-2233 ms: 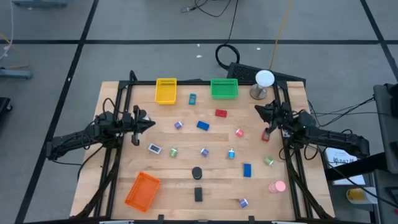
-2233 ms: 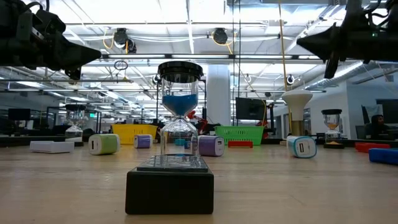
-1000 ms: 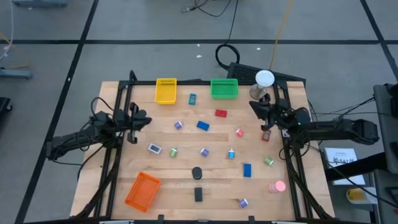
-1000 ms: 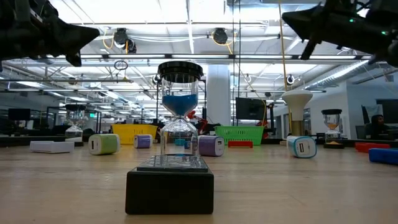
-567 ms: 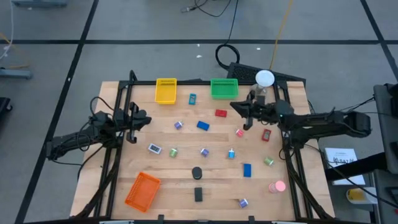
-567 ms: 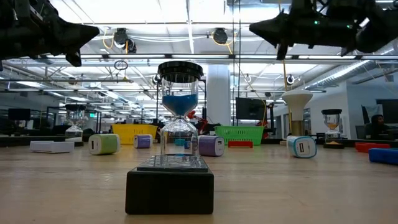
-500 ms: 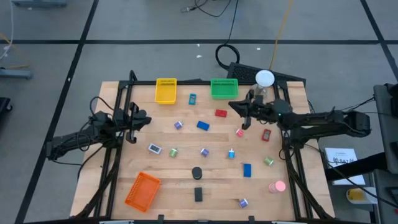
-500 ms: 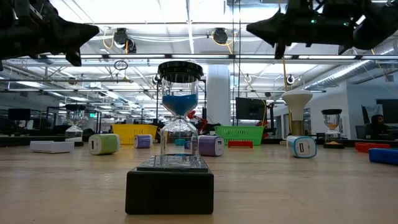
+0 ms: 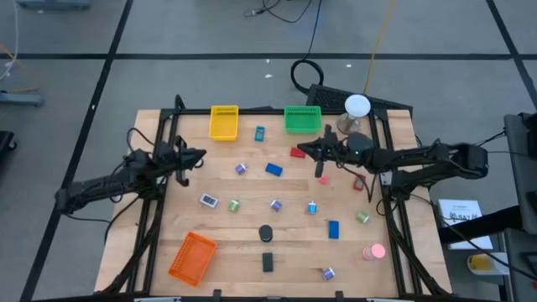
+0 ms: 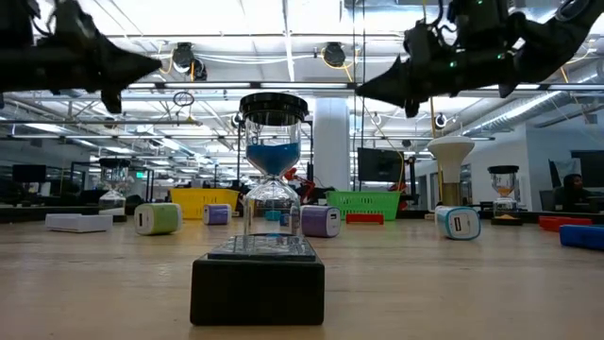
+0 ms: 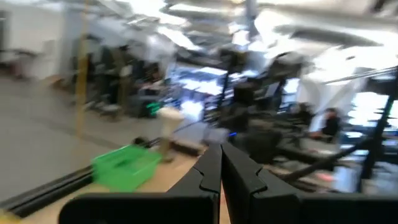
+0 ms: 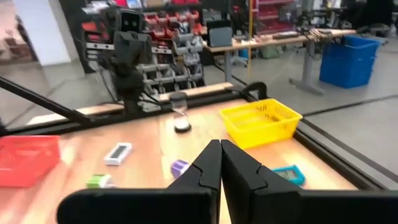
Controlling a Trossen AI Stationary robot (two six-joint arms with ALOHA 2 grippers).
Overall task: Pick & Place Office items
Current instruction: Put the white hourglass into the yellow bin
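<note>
Since half a second ago your right gripper (image 9: 304,152) has swung further left across the far half of the table (image 9: 394,277), while the left gripper (image 9: 201,154) has barely shifted.

From the high view, you see the right gripper pinched tight and carrying nothing, its tip above the red block (image 9: 297,153), just near of the green basket (image 9: 303,119). The left gripper, likewise pinched tight and empty, hangs over the table's left side. The office items lie scattered between them: a blue block (image 9: 273,169), a purple USB charger, a black disc (image 9: 266,232) and, at the near right, a pink round piece (image 9: 373,251). The yellow basket (image 9: 223,122) sits at the far edge, the orange basket (image 9: 192,256) at the near left.

From the low view, both arms hang well above the tabletop, with an hourglass (image 10: 272,203) nearest the camera.

From your left wrist view, the fingers (image 11: 233,171) touch each other.

From your right wrist view, the fingers (image 12: 230,163) meet too, with the yellow basket (image 12: 261,121) ahead.
</note>
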